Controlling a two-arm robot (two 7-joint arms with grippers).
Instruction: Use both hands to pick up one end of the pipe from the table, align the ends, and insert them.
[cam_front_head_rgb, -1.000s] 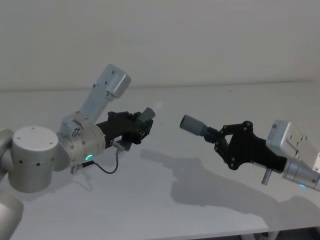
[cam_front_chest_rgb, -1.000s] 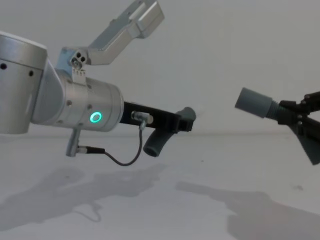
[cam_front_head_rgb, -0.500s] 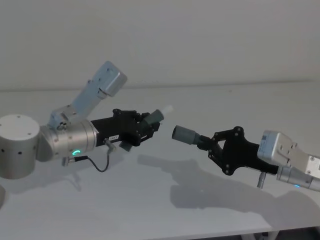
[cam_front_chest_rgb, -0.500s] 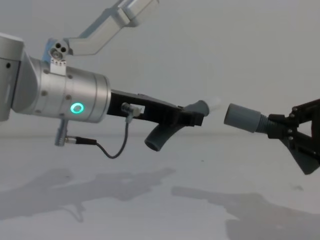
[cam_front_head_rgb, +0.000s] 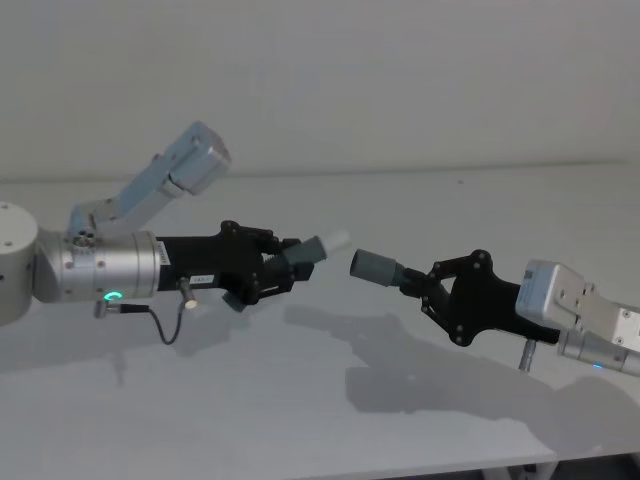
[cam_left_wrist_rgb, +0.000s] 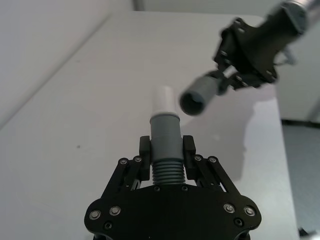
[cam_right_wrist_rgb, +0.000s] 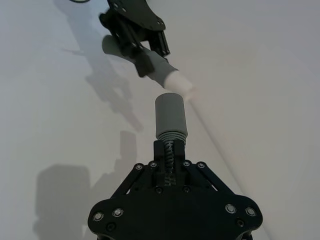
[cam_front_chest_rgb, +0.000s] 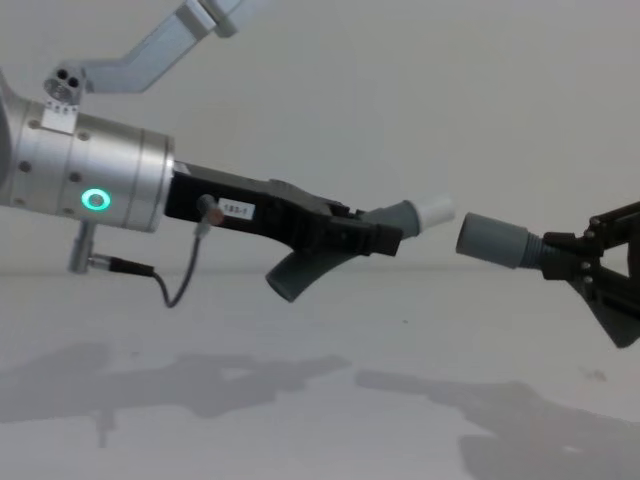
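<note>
One white table (cam_front_head_rgb: 300, 410), beneath. Two grippers raised mid-scene: left gripper (cam_front_head_rgb: 288, 264), fingers clamped on ribbed pipe piece (cam_front_head_rgb: 312, 251); right gripper (cam_front_head_rgb: 424, 284), fingers clamped on second pipe piece (cam_front_head_rgb: 385, 270). Both pieces lie left-right. One white tip (cam_front_head_rgb: 337, 240) points right at one hollow collar (cam_left_wrist_rgb: 196, 97), just apart.

White-tipped pipe piece (cam_front_chest_rgb: 402, 215) faces collared pipe piece (cam_front_chest_rgb: 490, 239), seemingly just apart.
</note>
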